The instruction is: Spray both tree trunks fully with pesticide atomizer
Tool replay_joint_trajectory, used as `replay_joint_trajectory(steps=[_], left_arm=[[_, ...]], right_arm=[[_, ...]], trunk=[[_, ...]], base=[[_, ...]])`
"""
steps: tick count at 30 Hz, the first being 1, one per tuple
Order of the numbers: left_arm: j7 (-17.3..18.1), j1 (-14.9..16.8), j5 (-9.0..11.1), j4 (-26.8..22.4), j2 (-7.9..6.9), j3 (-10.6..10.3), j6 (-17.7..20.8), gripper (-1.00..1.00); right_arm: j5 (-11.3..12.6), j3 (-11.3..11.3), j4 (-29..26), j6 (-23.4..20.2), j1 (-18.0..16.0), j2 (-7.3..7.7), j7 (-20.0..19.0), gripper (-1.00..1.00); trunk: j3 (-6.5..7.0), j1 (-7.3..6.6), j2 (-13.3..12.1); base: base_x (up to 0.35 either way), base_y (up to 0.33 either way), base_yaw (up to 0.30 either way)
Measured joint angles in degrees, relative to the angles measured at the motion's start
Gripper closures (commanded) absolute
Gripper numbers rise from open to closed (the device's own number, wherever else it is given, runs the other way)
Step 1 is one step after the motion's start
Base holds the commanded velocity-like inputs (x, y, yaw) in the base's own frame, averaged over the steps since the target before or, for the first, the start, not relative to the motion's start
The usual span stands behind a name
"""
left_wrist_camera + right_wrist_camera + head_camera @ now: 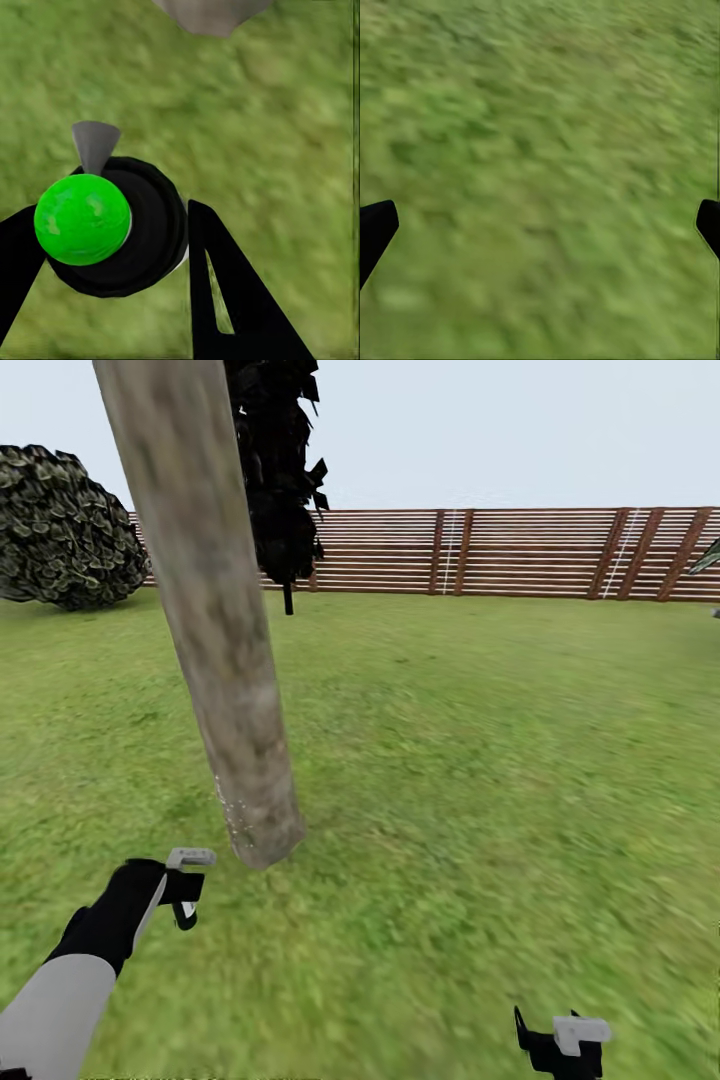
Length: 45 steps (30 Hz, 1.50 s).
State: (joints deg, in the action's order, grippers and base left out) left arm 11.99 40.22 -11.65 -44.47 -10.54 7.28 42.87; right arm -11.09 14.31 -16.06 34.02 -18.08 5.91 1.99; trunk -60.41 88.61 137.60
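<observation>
Left claw (112, 247) clamps the green-capped black atomizer (112, 225); I'd aim its nozzle squarely at the mottled grey-brown trunk (215, 620); right claw (540, 225) hangs released

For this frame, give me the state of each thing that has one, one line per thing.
Thick mottled grey-brown tree trunk: standing in the grass, leaning in the head view; pale speckles near its base.
Pesticide atomizer with green round body and black collar: held between the left gripper's fingers, off the grass.
Left gripper: shut on the atomizer, close to the trunk's base.
Right gripper: open, empty, over grass.
Brown slat fence: upright, unbroken.
</observation>
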Motion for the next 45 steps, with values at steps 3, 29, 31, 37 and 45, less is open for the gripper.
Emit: replay_joint_trajectory(steps=[3, 29, 31, 37, 45], left_arm=[[-0.03, 0.01, -0.11, 0.01, 0.24, -0.05, -0.03, 1.0], [-0.15, 0.09, 0.46, 3.8, 0.61, 0.23, -0.84, 1.0], [-0.19, 0.09, 0.55, 4.14, 0.85, 0.32, -0.75, 1.0], [-0.2, 0.1, 0.24, 7.1, 0.84, 0.49, -0.75, 1.0], [-0.19, 0.08, -0.13, 8.32, 0.55, 0.27, -1.09, 1.0]], right_arm=[[0.0, 0.0, 0.0, 0.0, 0.0, 0.0, 0.0, -1.0], [0.05, 0.08, 2.49, 0.27, 0.01, 0.43, 0.0, -1.0], [0.04, 0.03, 2.5, 0.27, 0.01, 0.21, 0.0, -1.0], [0.09, 0.06, 2.43, 0.26, -0.01, 0.15, 0.0, -1.0], [0.09, 0.06, 2.5, 0.27, 0.0, 0.08, 0.0, -1.0]], trunk=[[0.0, 0.0, 0.0], [0.0, -0.01, 0.0], [0.0, -0.02, 0.0], [0.0, -0.03, 0.0], [0.0, -0.01, 0.0]], base=[[0.0, -0.275, 0.016], [0.037, -0.274, 0.154], [0.187, -0.234, 0.007], [0.232, -0.197, 0.001], [0.174, -0.213, 0.193]])
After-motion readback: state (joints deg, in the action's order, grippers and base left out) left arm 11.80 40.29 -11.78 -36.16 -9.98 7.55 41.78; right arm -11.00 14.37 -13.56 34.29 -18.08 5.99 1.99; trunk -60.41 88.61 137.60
